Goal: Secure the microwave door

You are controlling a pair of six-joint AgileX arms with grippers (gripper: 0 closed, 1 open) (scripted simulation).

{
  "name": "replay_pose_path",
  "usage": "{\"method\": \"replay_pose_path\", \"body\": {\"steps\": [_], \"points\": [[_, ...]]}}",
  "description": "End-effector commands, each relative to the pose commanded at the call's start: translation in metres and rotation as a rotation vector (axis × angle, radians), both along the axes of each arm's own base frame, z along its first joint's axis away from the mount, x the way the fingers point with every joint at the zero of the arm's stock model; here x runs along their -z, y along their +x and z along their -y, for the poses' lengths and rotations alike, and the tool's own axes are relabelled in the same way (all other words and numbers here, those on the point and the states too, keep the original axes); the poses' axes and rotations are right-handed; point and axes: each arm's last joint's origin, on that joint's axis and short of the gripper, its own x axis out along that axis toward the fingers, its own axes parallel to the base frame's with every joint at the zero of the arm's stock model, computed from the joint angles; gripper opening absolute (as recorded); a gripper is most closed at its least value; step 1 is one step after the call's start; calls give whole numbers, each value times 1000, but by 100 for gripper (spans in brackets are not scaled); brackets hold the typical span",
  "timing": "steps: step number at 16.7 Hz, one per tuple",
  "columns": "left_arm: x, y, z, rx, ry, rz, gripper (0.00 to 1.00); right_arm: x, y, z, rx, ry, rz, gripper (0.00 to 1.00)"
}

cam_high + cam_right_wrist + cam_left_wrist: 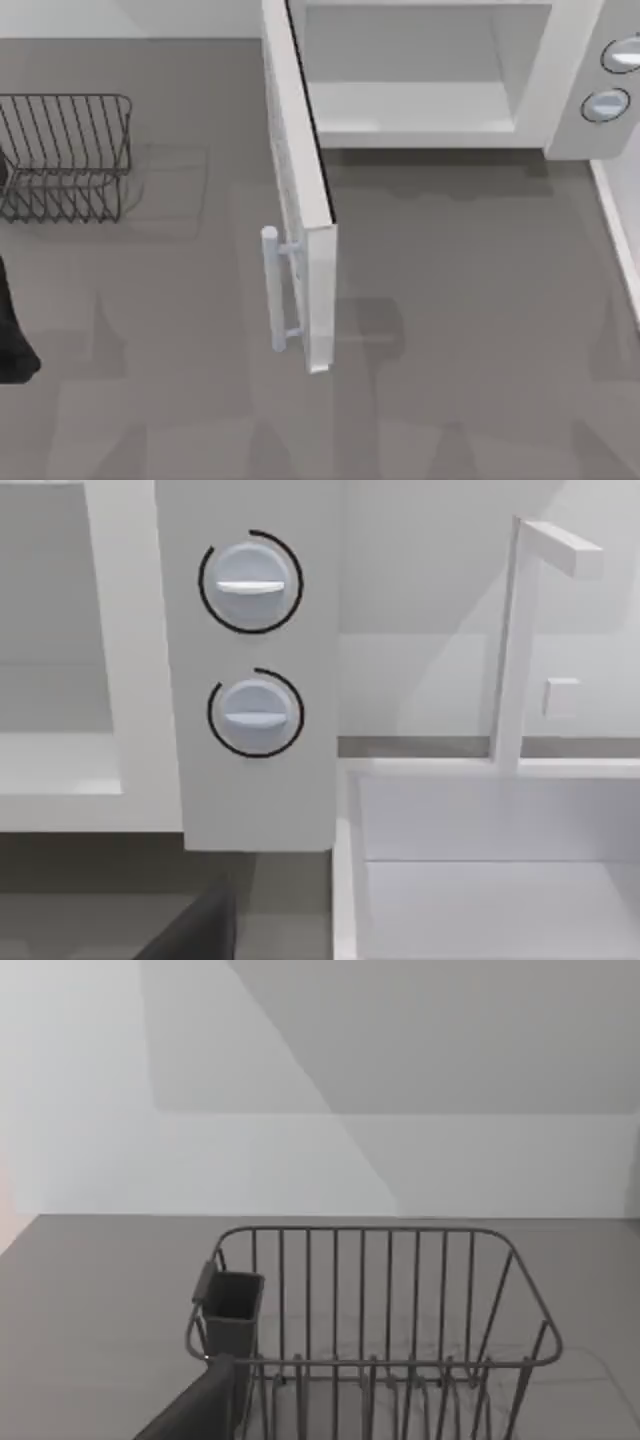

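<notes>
The microwave [560, 90] stands at the back right of the table with its pale cavity [410, 100] exposed. The microwave door [305, 200] is swung wide open, sticking out toward the table's front and seen edge-on, with its pale bar handle [275, 290] on its left face. Two round grey-blue knobs [250, 580] sit on the side panel [250, 780]. My left arm [12, 335] is parked at the far left edge, well away from the door. A dark part of my left gripper [200, 1410] faces the wire rack. A dark part of my right gripper [195, 930] sits low before the knob panel.
A dark wire rack [65, 155] with a small cup [230, 1310] hung on it stands at the back left. A white basin [490, 870] with an angular white tap [520, 630] lies right of the microwave. Grey tabletop [450, 330] spreads in front of the cavity.
</notes>
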Motion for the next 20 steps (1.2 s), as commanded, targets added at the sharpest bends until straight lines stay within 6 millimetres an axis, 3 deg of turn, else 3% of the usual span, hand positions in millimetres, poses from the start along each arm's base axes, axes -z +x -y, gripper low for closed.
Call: {"method": "replay_pose_path", "body": {"steps": [5,11,15,20], "points": [[-7,1,3,37,32,-55,100,0,0,0,0,0,0,100],[-54,16,17,239,210,-346,100,0,0,0,0,0,0,100],[-92,47,34,454,369,-604,100,0,0,0,0,0,0,100],[-131,106,67,774,537,-895,100,0,0,0,0,0,0,100]]}}
